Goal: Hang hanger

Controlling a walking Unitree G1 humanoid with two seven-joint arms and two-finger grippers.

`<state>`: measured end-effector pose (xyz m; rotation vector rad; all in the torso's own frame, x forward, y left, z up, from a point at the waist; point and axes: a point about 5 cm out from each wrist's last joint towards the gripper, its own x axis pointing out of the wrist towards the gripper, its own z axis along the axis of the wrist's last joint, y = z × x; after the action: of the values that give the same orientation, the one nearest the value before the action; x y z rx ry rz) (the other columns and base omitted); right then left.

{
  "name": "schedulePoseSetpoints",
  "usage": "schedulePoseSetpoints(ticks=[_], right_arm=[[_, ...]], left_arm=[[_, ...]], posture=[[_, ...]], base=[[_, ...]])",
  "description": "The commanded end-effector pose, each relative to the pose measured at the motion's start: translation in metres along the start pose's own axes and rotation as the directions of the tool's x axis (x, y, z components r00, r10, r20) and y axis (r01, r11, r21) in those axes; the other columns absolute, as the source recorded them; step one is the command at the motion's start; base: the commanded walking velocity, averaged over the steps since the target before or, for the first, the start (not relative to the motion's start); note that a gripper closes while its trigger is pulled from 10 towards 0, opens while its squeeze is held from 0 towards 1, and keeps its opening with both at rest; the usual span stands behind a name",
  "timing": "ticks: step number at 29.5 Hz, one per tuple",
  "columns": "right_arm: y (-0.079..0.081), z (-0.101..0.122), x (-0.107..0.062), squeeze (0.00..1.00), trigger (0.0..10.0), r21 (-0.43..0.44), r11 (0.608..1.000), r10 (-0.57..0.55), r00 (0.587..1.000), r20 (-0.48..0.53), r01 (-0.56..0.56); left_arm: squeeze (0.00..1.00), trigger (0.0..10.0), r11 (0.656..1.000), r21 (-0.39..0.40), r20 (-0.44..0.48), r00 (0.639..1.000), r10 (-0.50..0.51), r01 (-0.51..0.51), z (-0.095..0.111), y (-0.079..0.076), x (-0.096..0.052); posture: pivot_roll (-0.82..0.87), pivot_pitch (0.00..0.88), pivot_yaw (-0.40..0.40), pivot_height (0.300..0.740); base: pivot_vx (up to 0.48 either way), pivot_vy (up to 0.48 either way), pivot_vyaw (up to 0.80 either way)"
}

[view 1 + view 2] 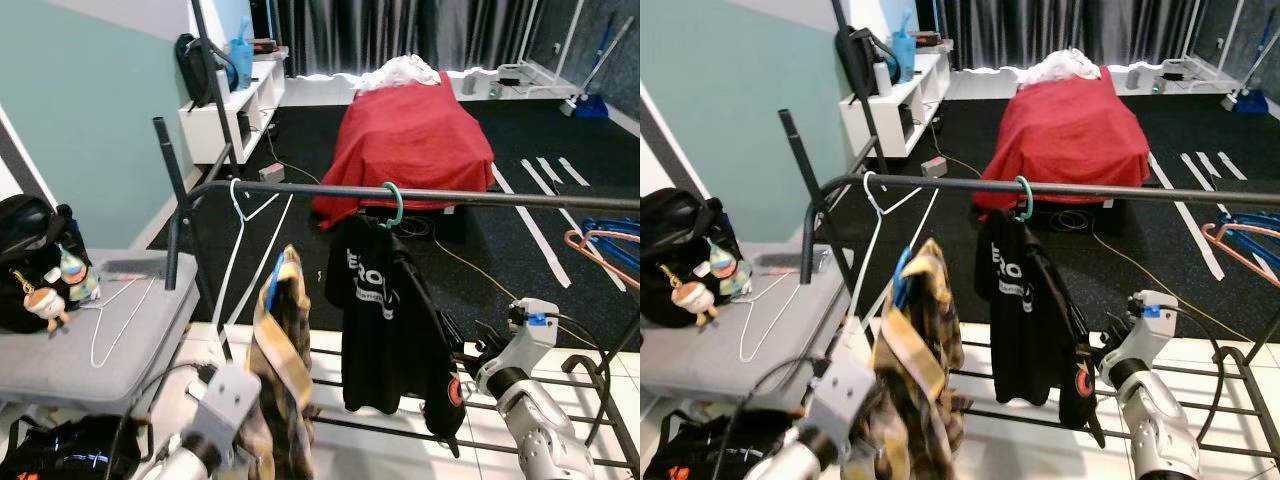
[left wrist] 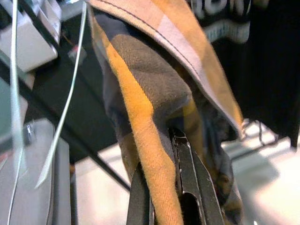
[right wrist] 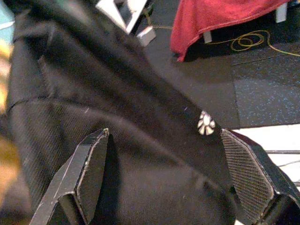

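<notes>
A black rail [image 1: 420, 196] spans the rack. From it hang a black T-shirt [image 1: 385, 320] on a teal hanger [image 1: 392, 206] and a bare white wire hanger [image 1: 240, 212]. A plaid orange and brown shirt [image 1: 282, 370] rides on a blue hanger [image 1: 274, 282], whose top sits below the rail, between the white hanger and the T-shirt. My left gripper [image 2: 161, 154] is shut on the plaid fabric from below. My right gripper [image 3: 164, 136] is open at the T-shirt's lower right, with the black cloth lying between its fingers [image 3: 89, 173].
At the left, a grey bench [image 1: 150, 345] carries a white wire hanger [image 1: 120, 320] and a black bag [image 1: 30, 255] with plush toys. Behind the rack stand a red-covered bed [image 1: 415, 140] and a white shelf [image 1: 235, 110]. An orange hanger is at the right.
</notes>
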<state>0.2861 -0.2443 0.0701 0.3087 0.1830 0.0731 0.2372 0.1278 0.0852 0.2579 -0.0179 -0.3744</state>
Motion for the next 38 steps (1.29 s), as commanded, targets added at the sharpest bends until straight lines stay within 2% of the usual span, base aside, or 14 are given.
schedulePoseSetpoints(ticks=[1,7,10,13,15,18,19,21,22,24,30,34,36,38], right_arm=[[0.005,-0.004,0.004,0.0,10.0,-0.055,0.998,0.021,0.999,-0.044,-0.024],[0.021,-0.006,0.011,0.0,10.0,-0.135,0.977,0.149,0.981,-0.124,-0.166],[0.05,0.015,0.009,0.0,10.0,-0.138,0.9,0.402,0.91,-0.102,-0.414],[0.059,0.023,0.005,0.0,10.0,-0.13,0.865,0.478,0.874,-0.083,-0.485],[0.08,0.044,-0.009,0.0,10.0,-0.117,0.758,0.643,0.765,-0.023,-0.641],[0.088,0.051,-0.015,0.0,10.0,-0.116,0.712,0.697,0.717,-0.005,-0.692],[0.098,0.058,-0.022,0.0,10.0,-0.122,0.66,0.748,0.664,0.014,-0.741],[0.098,0.058,-0.022,0.0,10.0,-0.122,0.66,0.748,0.664,0.014,-0.741],[0.119,0.068,-0.028,0.0,10.0,-0.15,0.591,0.806,0.589,0.064,-0.792],[0.125,0.071,-0.029,0.0,10.0,-0.158,0.578,0.816,0.573,0.082,-0.8],[0.129,0.077,-0.022,0.0,10.0,-0.162,0.628,0.778,0.61,0.148,-0.762],[0.122,0.092,-0.005,0.0,10.0,-0.125,0.753,0.651,0.706,0.279,-0.646],[0.122,0.092,-0.005,0.0,10.0,-0.125,0.753,0.651,0.706,0.279,-0.646],[0.115,0.102,-0.001,0.0,10.0,-0.094,0.805,0.58,0.744,0.332,-0.586]], left_arm=[[0.0,10.0,1.0,-0.007,0.071,0.997,-0.005,0.006,0.018,0.0,0.009],[0.0,10.0,1.0,-0.008,0.114,0.993,-0.024,0.026,0.033,0.008,0.022],[0.0,10.0,0.997,-0.063,0.158,0.987,-0.025,0.035,0.051,0.026,0.029],[0.0,10.0,0.996,-0.078,0.173,0.985,-0.029,0.043,0.057,0.03,0.031],[0.0,10.0,0.992,-0.097,0.215,0.975,-0.052,0.075,0.072,0.036,0.037],[0.0,10.0,0.991,-0.101,0.232,0.971,-0.065,0.091,0.077,0.037,0.039],[0.0,10.0,0.987,-0.11,0.257,0.962,-0.089,0.12,0.086,0.037,0.041],[0.0,10.0,0.987,-0.11,0.257,0.962,-0.089,0.12,0.086,0.037,0.041],[0.0,10.0,0.974,-0.113,0.309,0.939,-0.152,0.195,0.103,0.03,0.046],[0.0,10.0,0.97,-0.111,0.323,0.931,-0.171,0.217,0.108,0.028,0.048],[0.0,10.0,0.968,-0.084,0.323,0.925,-0.199,0.238,0.111,0.028,0.047],[0.0,10.0,0.975,-0.031,0.274,0.94,-0.203,0.22,0.108,0.052,0.039],[0.0,10.0,0.975,-0.031,0.274,0.94,-0.203,0.22,0.108,0.052,0.039],[0.0,10.0,0.975,-0.029,0.266,0.942,-0.206,0.221,0.112,0.066,0.031]], posture=[[-0.06,0.0,-0.028,0.74],[-0.05,0.0,-0.039,0.74],[-0.07,0.0,-0.028,0.74],[-0.07,0.0,-0.028,0.74],[-0.09,0.0,-0.01,0.74],[-0.09,0.0,-0.01,0.74],[-0.1,0.0,-0.002,0.74],[-0.1,0.0,-0.002,0.74],[-0.11,0.0,0.011,0.74],[-0.11,0.0,0.011,0.74],[-0.12,0.0,0.012,0.74],[-0.1,0.0,0.007,0.74],[-0.1,0.0,0.007,0.74],[-0.09,0.0,0.001,0.74]], base=[[-0.416,0.0,0.0],[-0.414,0.0,0.0],[-0.416,0.0,0.0],[-0.414,0.0,0.0],[-0.414,0.0,0.0],[-0.414,0.0,0.0],[-0.412,0.0,0.0],[-0.412,0.0,0.0],[-0.416,0.0,0.0],[-0.416,0.0,0.0],[-0.412,0.0,0.0],[-0.411,0.0,0.0],[-0.412,0.0,0.0],[-0.409,0.0,0.0]])
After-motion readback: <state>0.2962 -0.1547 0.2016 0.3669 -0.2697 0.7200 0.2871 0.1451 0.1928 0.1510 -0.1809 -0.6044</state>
